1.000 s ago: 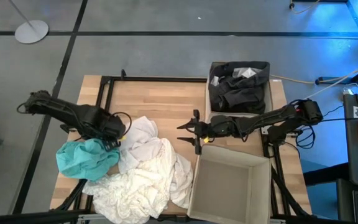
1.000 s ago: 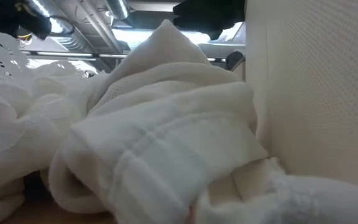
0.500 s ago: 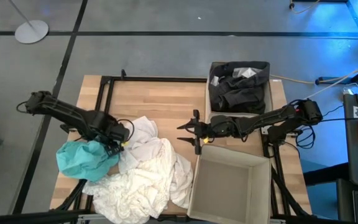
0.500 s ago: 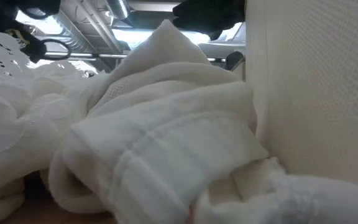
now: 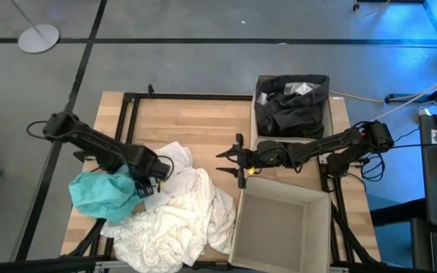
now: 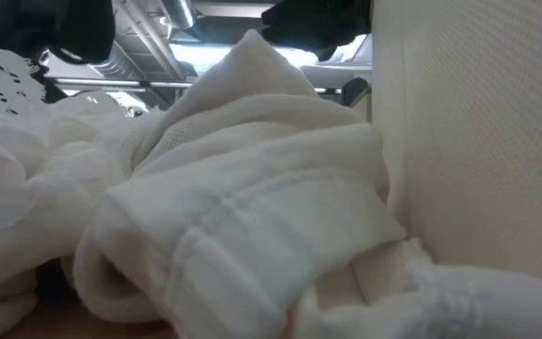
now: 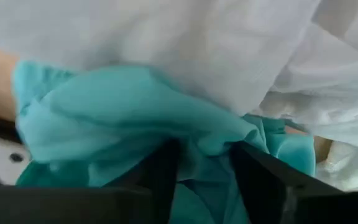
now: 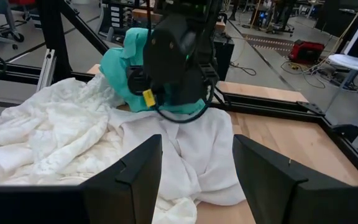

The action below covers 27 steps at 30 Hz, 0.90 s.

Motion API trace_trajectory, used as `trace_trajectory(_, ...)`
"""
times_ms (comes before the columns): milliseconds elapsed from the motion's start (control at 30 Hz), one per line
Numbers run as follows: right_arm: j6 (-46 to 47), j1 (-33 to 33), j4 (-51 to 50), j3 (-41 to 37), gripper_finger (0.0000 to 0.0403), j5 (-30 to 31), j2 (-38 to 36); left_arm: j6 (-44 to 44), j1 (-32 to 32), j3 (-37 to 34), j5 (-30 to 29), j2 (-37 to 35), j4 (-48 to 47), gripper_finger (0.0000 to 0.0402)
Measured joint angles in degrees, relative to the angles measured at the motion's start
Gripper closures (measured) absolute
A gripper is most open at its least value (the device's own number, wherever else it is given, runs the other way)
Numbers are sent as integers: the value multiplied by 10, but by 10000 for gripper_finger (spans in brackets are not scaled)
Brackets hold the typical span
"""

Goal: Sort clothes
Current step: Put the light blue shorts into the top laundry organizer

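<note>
Wooden bench (image 5: 203,121): left tool (image 5: 147,182), fingers closing around teal cloth (image 5: 97,196), sits between it and the white pile (image 5: 177,216). Right tool (image 5: 234,158) waits open, farther off.

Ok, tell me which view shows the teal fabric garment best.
The high view: the crumpled teal fabric garment shows for the most part, beside the white clothes. The left wrist view shows only folds, the right wrist view hides part behind the left arm, and the low view shows none.
</note>
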Motion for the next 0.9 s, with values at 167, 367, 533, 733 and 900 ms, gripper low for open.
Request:
trace_trajectory(167,0,0,-1,0,205,0,0,45,0,0,19,45,45,338)
trace_trajectory(367,0,0,-3,0,205,0,0,86,-1,15,37,43,66,393)
trace_trajectory(533,0,0,1,0,205,0,0,89,-11,89,20,-2,36,399)
trace_trajectory(733,-4,0,26,0,205,6,0,121,-21,218,-89,-70,-3,400)
trace_trajectory(900,-31,-3,63,9,205,20,0,187,-18,314,-179,-105,9,401)
